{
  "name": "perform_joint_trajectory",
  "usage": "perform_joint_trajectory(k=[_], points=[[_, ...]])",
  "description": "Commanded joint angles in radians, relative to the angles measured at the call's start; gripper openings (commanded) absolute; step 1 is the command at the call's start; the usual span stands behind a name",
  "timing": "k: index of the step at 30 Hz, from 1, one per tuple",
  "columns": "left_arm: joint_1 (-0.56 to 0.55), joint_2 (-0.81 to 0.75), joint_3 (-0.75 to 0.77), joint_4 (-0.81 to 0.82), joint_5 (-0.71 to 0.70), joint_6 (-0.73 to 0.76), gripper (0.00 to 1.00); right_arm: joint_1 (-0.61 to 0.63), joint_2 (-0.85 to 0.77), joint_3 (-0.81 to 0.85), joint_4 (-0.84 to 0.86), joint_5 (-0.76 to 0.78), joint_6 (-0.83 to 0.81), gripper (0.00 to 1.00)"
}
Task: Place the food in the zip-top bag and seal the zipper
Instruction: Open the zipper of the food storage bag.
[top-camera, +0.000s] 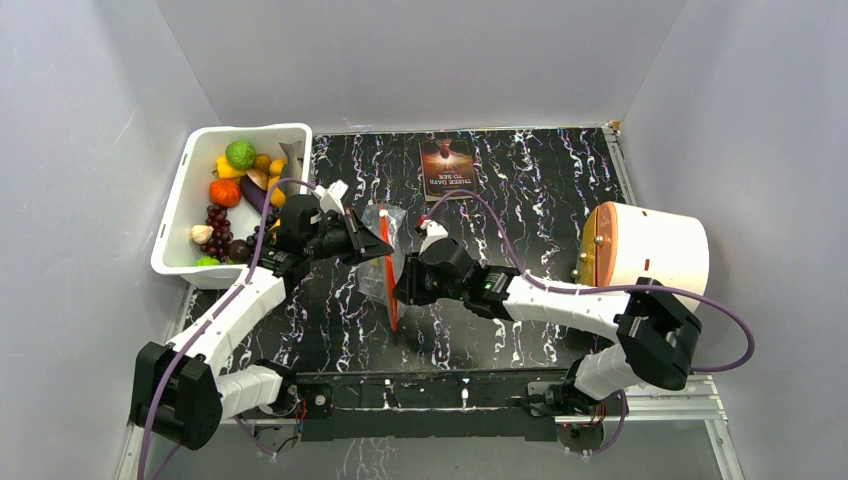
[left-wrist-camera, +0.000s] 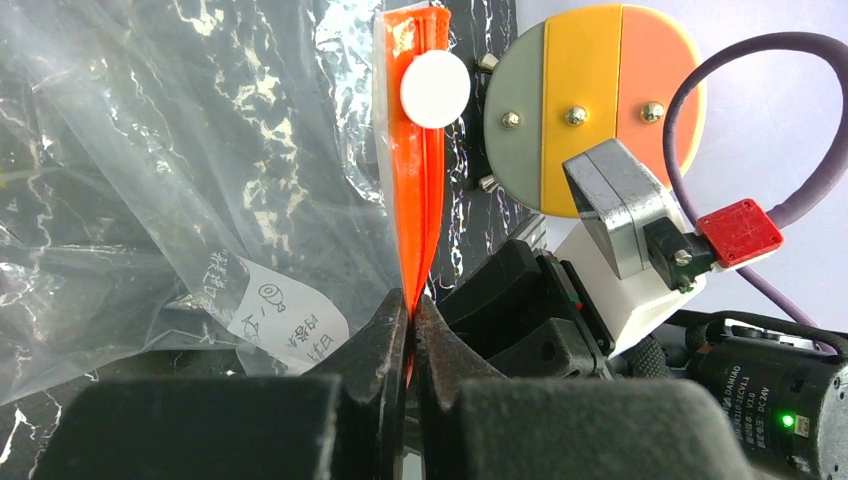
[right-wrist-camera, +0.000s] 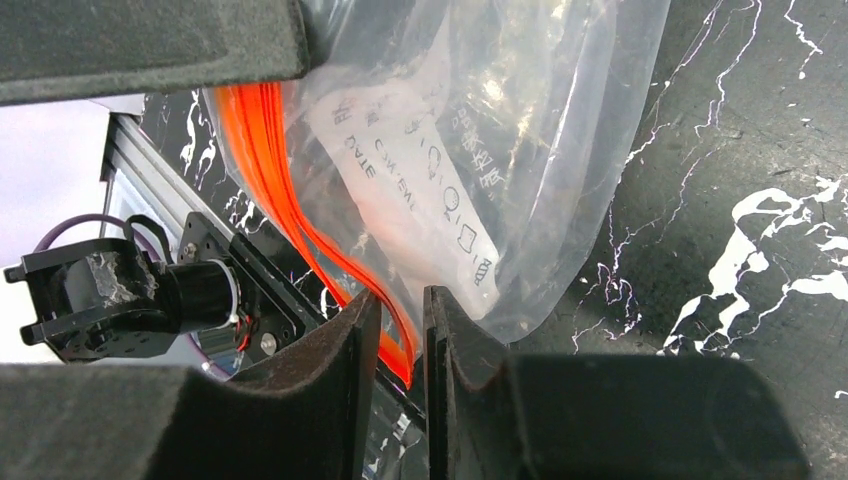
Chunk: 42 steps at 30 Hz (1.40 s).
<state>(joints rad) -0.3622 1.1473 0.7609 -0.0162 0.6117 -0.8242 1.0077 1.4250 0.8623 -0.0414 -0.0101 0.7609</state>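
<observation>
The clear zip-top bag (top-camera: 376, 278) hangs upright between my two grippers above the black marbled table. Its red-orange zipper (top-camera: 391, 290) runs top to bottom. My left gripper (top-camera: 378, 243) is shut on the zipper's upper end; in the left wrist view the jaws (left-wrist-camera: 411, 305) pinch the strip (left-wrist-camera: 415, 180) beside the white label (left-wrist-camera: 285, 320). My right gripper (top-camera: 402, 292) is at the lower end. In the right wrist view its jaws (right-wrist-camera: 400, 310) stand narrowly apart around the zipper (right-wrist-camera: 270, 150). Something yellow shows faintly in the bag (right-wrist-camera: 520, 150). Food lies in the tub.
The white tub (top-camera: 178, 205) of toy fruit and vegetables stands at the back left, close behind my left gripper. A white cylinder with a yellow-orange face (top-camera: 650, 250) stands at the right. A dark printed card (top-camera: 447, 167) lies at the back centre.
</observation>
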Motion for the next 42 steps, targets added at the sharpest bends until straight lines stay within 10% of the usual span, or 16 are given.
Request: perform_joint_trajectory(k=[1, 11, 17, 21, 38, 42], points=[[-0.005, -0.047, -0.013, 0.014, 0.009, -0.018, 0.01, 0.005, 0.010, 0.062, 0.082, 0.023, -0.003, 0.21], [-0.003, -0.057, -0.009, 0.008, 0.020, -0.024, 0.06, 0.005, -0.005, 0.055, 0.112, 0.018, -0.036, 0.00], [-0.004, -0.068, 0.085, -0.150, -0.031, 0.105, 0.51, 0.001, -0.074, 0.037, 0.070, 0.086, -0.044, 0.00], [-0.004, -0.088, 0.105, -0.190, -0.044, 0.148, 0.63, -0.003, -0.106, 0.044, 0.047, 0.111, -0.044, 0.00], [-0.019, -0.043, -0.068, 0.052, 0.114, 0.091, 0.63, -0.003, -0.111, 0.058, 0.069, 0.070, -0.022, 0.00], [-0.021, -0.030, -0.076, 0.093, 0.150, 0.064, 0.32, -0.003, -0.111, 0.059, 0.069, 0.065, -0.026, 0.00]])
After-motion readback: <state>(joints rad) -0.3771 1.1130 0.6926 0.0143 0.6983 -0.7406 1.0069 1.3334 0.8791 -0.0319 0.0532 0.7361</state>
